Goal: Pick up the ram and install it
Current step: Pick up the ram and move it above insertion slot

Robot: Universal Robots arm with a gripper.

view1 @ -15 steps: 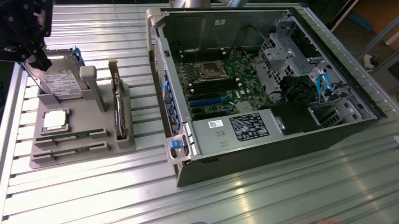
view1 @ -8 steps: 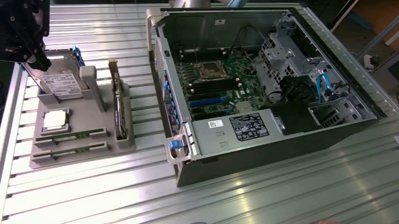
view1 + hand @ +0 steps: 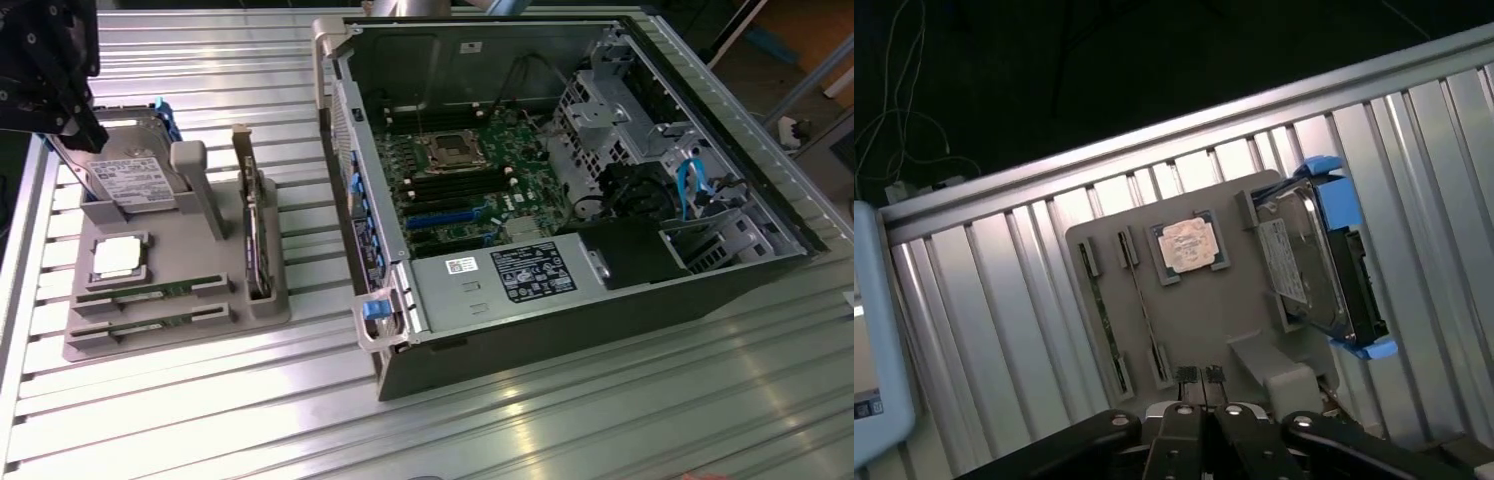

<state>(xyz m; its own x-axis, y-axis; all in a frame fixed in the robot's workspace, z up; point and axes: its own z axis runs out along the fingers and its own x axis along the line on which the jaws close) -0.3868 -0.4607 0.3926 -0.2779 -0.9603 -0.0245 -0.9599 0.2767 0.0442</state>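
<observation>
Two alike green ram sticks stand on edge in slots of the grey parts holder (image 3: 200,325), one (image 3: 147,292) behind the other (image 3: 144,326); I cannot tell them apart. The wrist view shows them side by side (image 3: 1106,325) (image 3: 1144,315) on the holder (image 3: 1224,310). My gripper (image 3: 83,130) hangs above the holder's hard-drive end, at the exterior view's far left. Its black fingers (image 3: 1201,385) are pressed together, shut on nothing, well above the sticks.
The holder also carries a hard drive with blue rails (image 3: 134,175), a CPU (image 3: 118,255) and a dark expansion card (image 3: 254,235). The open PC case (image 3: 534,330) lies at the exterior view's right, motherboard (image 3: 461,185) exposed with long memory slots beside the CPU socket (image 3: 447,150).
</observation>
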